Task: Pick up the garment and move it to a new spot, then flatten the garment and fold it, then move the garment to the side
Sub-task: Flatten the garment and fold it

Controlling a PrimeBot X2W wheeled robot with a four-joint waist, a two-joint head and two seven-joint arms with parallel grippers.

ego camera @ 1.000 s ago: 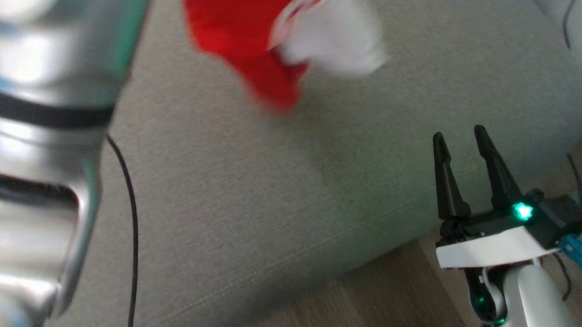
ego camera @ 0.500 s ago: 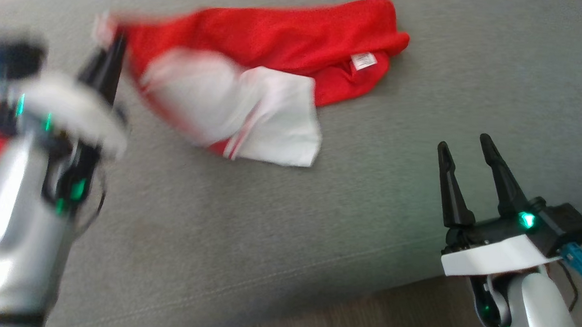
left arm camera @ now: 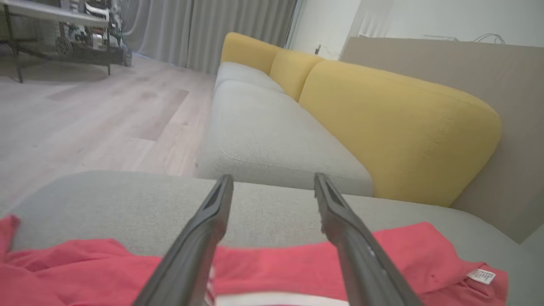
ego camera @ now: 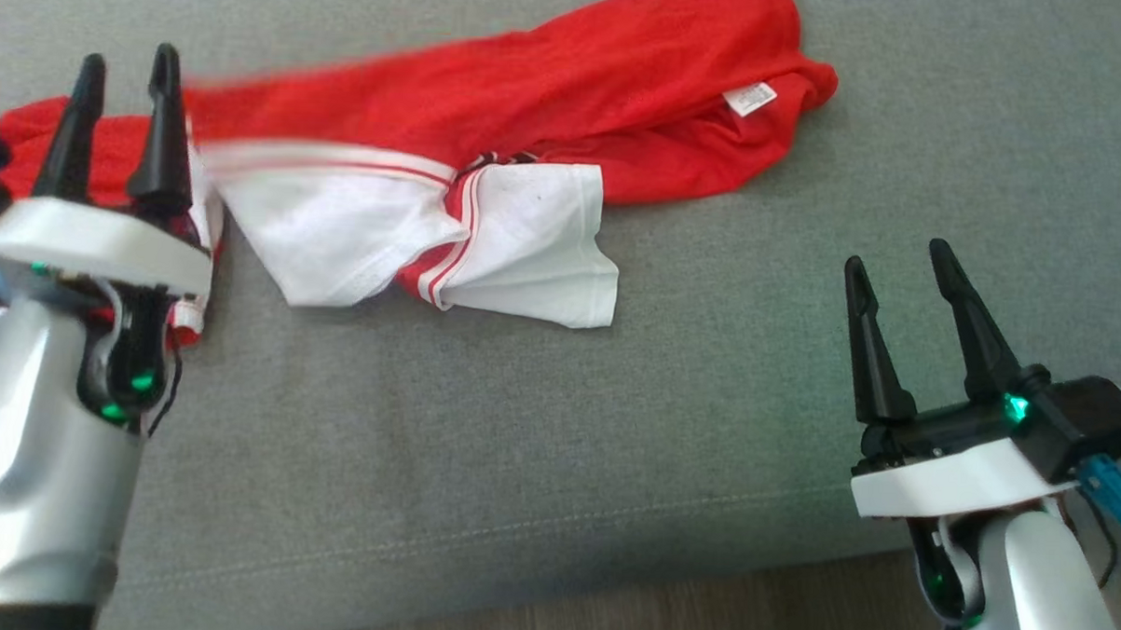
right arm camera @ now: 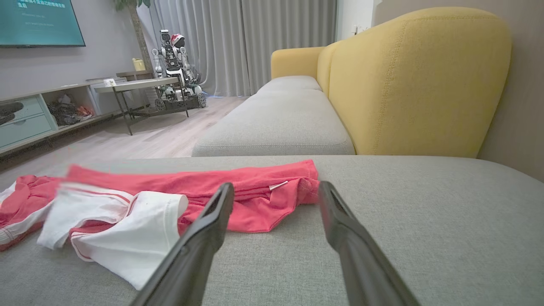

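The right gripper (right arm camera: 276, 186) hangs low over the grey seat (right arm camera: 425, 221), its two fingers spread well apart. Just past the tips the garment (right arm camera: 204, 182) lies rumpled on the cushion, red behind, white sleeve (right arm camera: 140, 216) in front. A yellow backrest (right arm camera: 416, 85) rises at the right, and a table (right arm camera: 136, 85) and another robot (right arm camera: 174, 55) stand far off.

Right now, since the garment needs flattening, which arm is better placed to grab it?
Left. The left claw hangs open over one end of the garment; the right claw, also open, sits over bare cushion, apart from the cloth.
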